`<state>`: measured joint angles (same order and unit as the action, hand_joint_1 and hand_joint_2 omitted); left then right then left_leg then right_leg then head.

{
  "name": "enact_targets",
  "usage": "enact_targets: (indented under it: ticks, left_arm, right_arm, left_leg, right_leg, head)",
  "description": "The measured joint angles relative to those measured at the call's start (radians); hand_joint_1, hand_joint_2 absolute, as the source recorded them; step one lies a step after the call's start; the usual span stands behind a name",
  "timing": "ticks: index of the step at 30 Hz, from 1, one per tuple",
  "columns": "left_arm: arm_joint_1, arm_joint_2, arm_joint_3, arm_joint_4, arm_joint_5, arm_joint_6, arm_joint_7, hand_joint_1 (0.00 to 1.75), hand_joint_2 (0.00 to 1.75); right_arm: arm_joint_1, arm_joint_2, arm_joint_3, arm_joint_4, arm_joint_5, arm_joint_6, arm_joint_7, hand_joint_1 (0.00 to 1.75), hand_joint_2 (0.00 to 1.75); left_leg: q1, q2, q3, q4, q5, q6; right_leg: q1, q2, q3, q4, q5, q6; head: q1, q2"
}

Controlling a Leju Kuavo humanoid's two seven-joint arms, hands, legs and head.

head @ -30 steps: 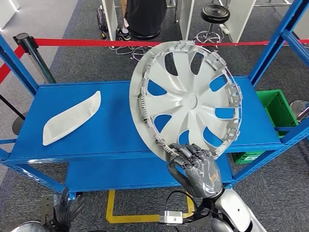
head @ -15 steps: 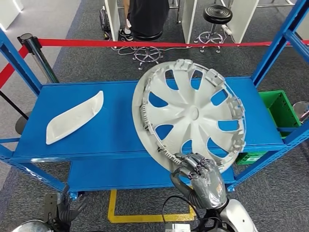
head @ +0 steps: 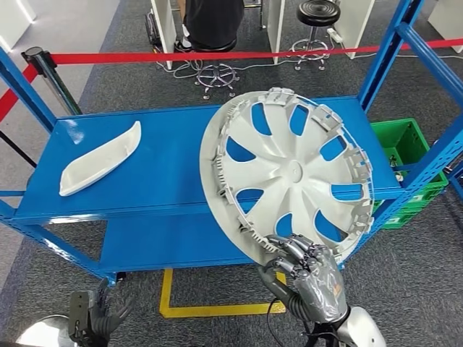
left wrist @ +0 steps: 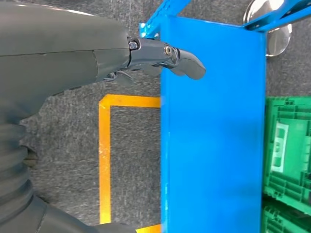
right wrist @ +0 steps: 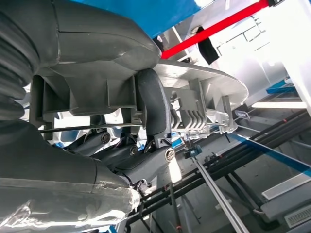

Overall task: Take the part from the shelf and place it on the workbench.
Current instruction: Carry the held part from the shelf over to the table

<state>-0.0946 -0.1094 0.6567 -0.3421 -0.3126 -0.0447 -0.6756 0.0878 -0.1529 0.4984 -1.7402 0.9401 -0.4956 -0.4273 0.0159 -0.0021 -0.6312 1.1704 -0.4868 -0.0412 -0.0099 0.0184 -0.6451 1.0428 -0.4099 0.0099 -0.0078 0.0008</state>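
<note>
A large silver wheel cover (head: 289, 173) with blue gaps between its spokes is tilted above the right half of the blue shelf (head: 163, 181), its near rim past the shelf's front edge. My right hand (head: 308, 278) grips that near rim from below. In the right wrist view my right hand (right wrist: 92, 121) has its thumb over the ribbed rim of the wheel cover (right wrist: 205, 85). Low beside the shelf's left leg hangs my left hand (head: 95, 318), empty with fingers apart. The left wrist view has my left hand (left wrist: 73, 53) stretched out over the floor.
A long white trim part (head: 101, 159) lies on the shelf's left half. Green crates (head: 404, 144) sit under the right end. Blue uprights (head: 388, 50) flank the shelf. Behind it run a red barrier belt (head: 163, 56), a seated person (head: 213, 18) and a stool (head: 314, 13). Yellow tape (head: 169, 303) marks the floor.
My right hand has drawn the wheel cover toward me, so it overhangs the shelf's front edge more. The whole view has shifted slightly. The left hand still hangs low.
</note>
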Motion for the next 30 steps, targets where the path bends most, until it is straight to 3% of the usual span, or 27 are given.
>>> enact_targets:
  ticks: [2, 3, 6, 7, 8, 10, 11, 12, 13, 15, 17, 18, 19, 21, 22, 24, 26, 27, 28, 30]
  left_arm:
    - [-0.005, 0.000, -0.004, -0.002, 0.001, 0.001, 0.000, 0.00, 1.75]
    - [-0.007, 0.000, -0.006, -0.002, 0.001, 0.002, 0.000, 0.00, 1.75]
    - [-0.008, 0.001, -0.014, -0.002, 0.004, 0.009, 0.000, 0.00, 1.75]
    - [-0.007, 0.001, -0.017, -0.002, 0.004, 0.011, 0.000, 0.00, 1.75]
    - [-0.008, 0.001, -0.021, -0.002, 0.004, 0.011, 0.000, 0.00, 1.75]
    - [-0.009, 0.002, -0.027, -0.002, 0.004, 0.012, 0.000, 0.00, 1.75]
    - [-0.009, 0.002, -0.029, -0.002, 0.004, 0.012, 0.000, 0.00, 1.75]
    - [-0.009, 0.002, -0.031, -0.002, 0.004, 0.012, 0.000, 0.00, 1.75]
    - [-0.009, 0.002, -0.032, -0.002, 0.004, 0.012, 0.000, 0.00, 1.75]
    - [-0.009, 0.001, -0.034, -0.002, 0.004, 0.012, 0.000, 0.00, 1.75]
    - [-0.009, 0.001, -0.035, -0.002, 0.004, 0.012, 0.000, 0.00, 1.75]
    - [-0.009, 0.001, -0.035, -0.002, 0.004, 0.012, 0.000, 0.00, 1.75]
    - [-0.009, 0.001, -0.035, -0.002, 0.004, 0.012, 0.000, 0.00, 1.75]
    - [-0.009, 0.002, -0.035, -0.002, 0.004, 0.014, 0.000, 0.00, 1.75]
    - [-0.009, 0.001, -0.035, -0.002, 0.004, 0.015, 0.000, 0.00, 1.75]
    - [-0.009, 0.001, -0.037, -0.002, 0.004, 0.018, 0.000, 0.00, 1.75]
    - [-0.013, 0.002, -0.042, -0.002, 0.006, 0.022, 0.000, 0.00, 1.75]
    - [-0.016, 0.003, -0.046, -0.002, 0.006, 0.025, 0.000, 0.00, 1.75]
    - [-0.019, 0.005, -0.049, -0.002, 0.007, 0.027, 0.000, 0.00, 1.75]
    - [-0.028, 0.008, -0.057, -0.002, 0.007, 0.029, 0.000, 0.00, 1.75]
  right_arm:
    - [0.003, 0.001, -0.002, -0.009, -0.004, -0.001, -0.004, 1.75, 1.75]
    - [0.005, 0.002, -0.003, -0.014, -0.008, -0.003, -0.009, 1.75, 1.75]
    - [0.019, 0.005, -0.007, -0.029, -0.015, -0.006, -0.031, 1.75, 1.75]
    - [0.025, 0.006, -0.008, -0.034, -0.016, -0.006, -0.036, 1.75, 1.75]
    - [0.029, 0.006, -0.009, -0.037, -0.016, -0.006, -0.040, 1.75, 1.75]
    - [0.033, 0.007, -0.011, -0.041, -0.016, -0.006, -0.043, 1.75, 1.75]
    - [0.034, 0.008, -0.012, -0.042, -0.017, -0.006, -0.043, 1.75, 1.75]
    - [0.035, 0.008, -0.014, -0.042, -0.017, -0.006, -0.043, 1.75, 1.75]
    - [0.036, 0.008, -0.016, -0.042, -0.017, -0.006, -0.043, 1.75, 1.75]
    - [0.036, 0.008, -0.018, -0.043, -0.017, -0.006, -0.043, 1.75, 1.75]
    - [0.036, 0.009, -0.019, -0.048, -0.017, -0.006, -0.043, 1.75, 1.75]
    - [0.036, 0.009, -0.019, -0.051, -0.017, -0.006, -0.043, 1.75, 1.75]
    - [0.036, 0.009, -0.019, -0.053, -0.017, -0.006, -0.044, 1.75, 1.75]
    - [0.036, 0.010, -0.019, -0.056, -0.017, -0.007, -0.045, 1.75, 1.75]
    - [0.036, 0.011, -0.019, -0.057, -0.016, -0.007, -0.045, 1.75, 1.75]
    - [0.036, 0.014, -0.020, -0.058, -0.017, -0.006, -0.046, 1.75, 1.75]
    - [0.036, 0.017, -0.020, -0.058, -0.019, -0.004, -0.048, 1.75, 1.75]
    - [0.035, 0.018, -0.020, -0.058, -0.023, -0.003, -0.049, 1.75, 1.75]
    - [0.035, 0.019, -0.021, -0.058, -0.028, -0.002, -0.052, 1.75, 1.75]
    - [0.035, 0.023, -0.022, -0.059, -0.040, 0.002, -0.059, 1.75, 1.75]
  left_leg:
    - [-0.005, -0.002, 0.088, -0.124, 0.001, 0.010]
    - [-0.008, -0.003, 0.109, -0.161, -0.005, 0.014]
    - [-0.013, -0.001, 0.101, -0.185, 0.010, 0.033]
    - [-0.013, 0.001, 0.094, -0.187, 0.020, 0.041]
    - [-0.011, 0.003, 0.086, -0.189, 0.031, 0.047]
    - [-0.012, 0.004, 0.064, -0.189, 0.050, 0.055]
    - [-0.013, 0.005, 0.052, -0.189, 0.060, 0.056]
    - [-0.014, 0.005, 0.039, -0.188, 0.070, 0.056]
    - [-0.015, 0.006, 0.026, -0.188, 0.080, 0.055]
    - [-0.015, 0.006, 0.003, -0.186, 0.101, 0.050]
    - [-0.017, 0.006, -0.012, -0.185, 0.119, 0.041]
    - [-0.017, 0.006, -0.016, -0.185, 0.128, 0.035]
    - [-0.017, 0.006, -0.018, -0.186, 0.137, 0.029]
    - [-0.014, 0.006, -0.024, -0.188, 0.145, 0.016]
    - [-0.014, 0.005, -0.031, -0.177, 0.126, 0.009]
    - [-0.011, 0.004, -0.059, -0.103, 0.038, -0.001]
    - [-0.010, 0.004, -0.091, 0.026, -0.048, -0.007]
    - [-0.009, 0.004, -0.096, 0.074, -0.060, -0.009]
    - [-0.008, 0.004, -0.088, 0.095, -0.049, -0.011]
    - [-0.004, 0.004, -0.022, 0.041, 0.002, -0.012]
  right_leg:
    - [0.003, 0.000, -0.013, 0.000, 0.016, 0.009]
    - [0.003, -0.001, -0.017, -0.003, 0.025, 0.014]
    - [-0.002, -0.003, -0.027, -0.012, 0.042, 0.032]
    - [-0.003, -0.004, -0.034, 0.002, 0.021, 0.037]
    - [-0.004, -0.006, -0.047, 0.038, -0.019, 0.040]
    - [-0.003, -0.009, -0.078, 0.164, -0.120, 0.046]
    - [-0.003, -0.009, -0.088, 0.227, -0.152, 0.047]
    - [-0.002, -0.009, -0.086, 0.265, -0.162, 0.048]
    - [-0.001, -0.009, -0.068, 0.268, -0.150, 0.047]
    - [0.000, -0.011, 0.023, 0.172, -0.104, 0.043]
    - [0.003, -0.012, 0.129, 0.029, -0.101, 0.038]
    - [0.005, -0.012, 0.156, -0.016, -0.109, 0.035]
    - [0.007, -0.011, 0.162, -0.035, -0.115, 0.031]
    - [0.008, -0.011, 0.146, -0.037, -0.101, 0.015]
    - [0.006, -0.012, 0.138, -0.037, -0.090, 0.005]
    - [0.004, -0.013, 0.116, -0.039, -0.064, -0.009]
    - [0.004, -0.013, 0.084, -0.037, -0.039, -0.012]
    - [0.004, -0.012, 0.068, -0.036, -0.028, -0.011]
    - [0.004, -0.012, 0.052, -0.035, -0.016, -0.009]
    - [0.003, -0.012, 0.023, -0.033, 0.005, -0.003]
  head:
    - [0.000, 0.000]
    - [0.000, 0.000]
    - [0.001, 0.000]
    - [0.001, 0.000]
    - [0.002, 0.000]
    - [0.002, 0.000]
    - [0.002, 0.000]
    - [0.002, 0.000]
    - [0.002, 0.000]
    - [0.002, 0.000]
    - [0.001, 0.000]
    - [0.001, 0.000]
    - [0.002, 0.000]
    - [0.004, 0.000]
    - [0.003, 0.000]
    - [0.000, 0.000]
    - [-0.001, 0.000]
    - [-0.002, 0.000]
    - [-0.002, 0.000]
    - [-0.002, 0.000]
